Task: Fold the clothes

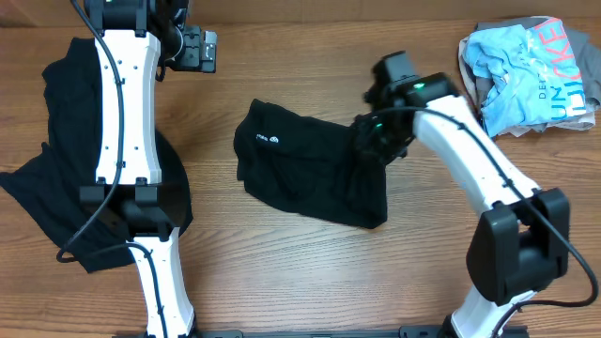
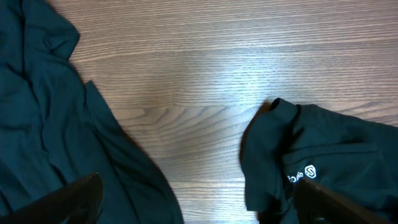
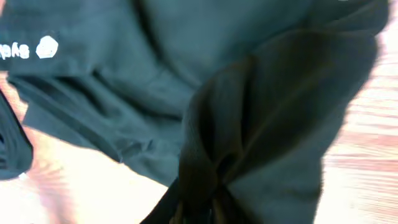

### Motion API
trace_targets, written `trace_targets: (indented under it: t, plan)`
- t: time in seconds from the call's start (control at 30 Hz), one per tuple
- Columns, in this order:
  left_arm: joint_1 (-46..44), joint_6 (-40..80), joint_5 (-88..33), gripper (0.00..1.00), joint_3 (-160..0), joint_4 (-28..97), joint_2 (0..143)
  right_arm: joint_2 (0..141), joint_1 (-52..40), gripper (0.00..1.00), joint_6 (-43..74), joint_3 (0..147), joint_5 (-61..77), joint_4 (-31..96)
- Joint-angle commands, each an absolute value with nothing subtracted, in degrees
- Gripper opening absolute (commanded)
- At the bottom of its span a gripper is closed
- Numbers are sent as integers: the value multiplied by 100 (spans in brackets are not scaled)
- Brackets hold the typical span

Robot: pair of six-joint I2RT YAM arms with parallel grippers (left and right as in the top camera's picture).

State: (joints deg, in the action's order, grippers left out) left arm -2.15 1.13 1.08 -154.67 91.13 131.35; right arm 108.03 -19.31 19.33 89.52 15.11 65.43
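Black shirt with a white collar mark (image 1: 310,174) lies bunched mid-table, its right edge pinched in the right gripper (image 1: 371,141).

From the right wrist view, fabric (image 3: 249,124) gathers into a tight fold between the closed-in fingers at the bottom edge. A second black garment (image 1: 56,178) sprawls at the table's left, partly under the left arm. The left gripper (image 1: 192,47) hovers over bare wood (image 2: 205,81) near the far edge, jaws spread and holding nothing. A pile of blue and grey clothes (image 1: 531,75) sits at the far right corner.
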Motion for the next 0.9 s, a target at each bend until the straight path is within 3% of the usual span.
trace_targets:
  t: [0.0,0.4,0.53,0.87]
  plan:
    - [-226,10,38,100,-15537,9146,12999,10984,-1955,16,2283,9000,1074,6617]
    - [-226,-5,36,100,-15537,9153,12999,11065,-1068,14,2298,9002,392,7133]
    - [-226,-3,36,100,-15537,9155,12999,11063,-827,4,2252,9002,576,7255]
    - [-226,-3,-5,100,-15537,9155,12999,11063,-1424,4,2290,9002,1168,7054]
